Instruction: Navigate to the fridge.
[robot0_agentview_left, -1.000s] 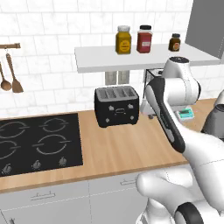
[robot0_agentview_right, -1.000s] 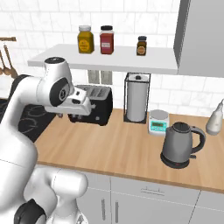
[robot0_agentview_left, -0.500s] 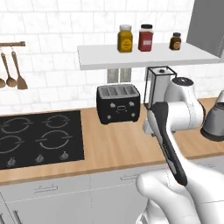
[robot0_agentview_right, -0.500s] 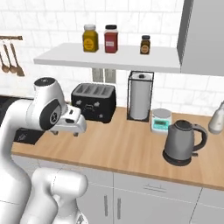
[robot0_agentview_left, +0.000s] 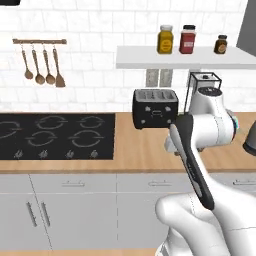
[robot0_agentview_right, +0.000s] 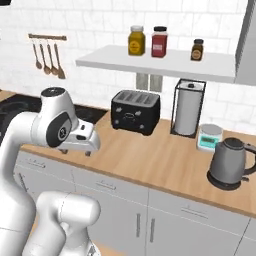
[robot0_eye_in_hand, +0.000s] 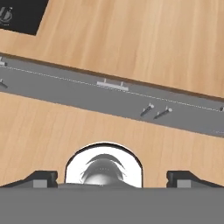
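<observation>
Pincer (robot0_eye_in_hand: 111, 177) fingertips stand wide apart at the bottom of the hand view, holding and touching nothing, above the wooden tabletop (robot0_eye_in_hand: 131, 39) edge and grey drawer fronts. One black toaster (robot0_agentview_right: 135, 111) sits toward the tabletop's back edge, beside one paper-towel roll (robot0_agentview_right: 189, 107) in a wire holder, one small scale (robot0_agentview_right: 209, 137) and one grey kettle (robot0_agentview_right: 229, 162). Three jars (robot0_agentview_right: 159, 41) stand on the shelf (robot0_agentview_right: 150, 62), four utensils (robot0_agentview_left: 42, 67) hang left; the fridge isn't visible.
</observation>
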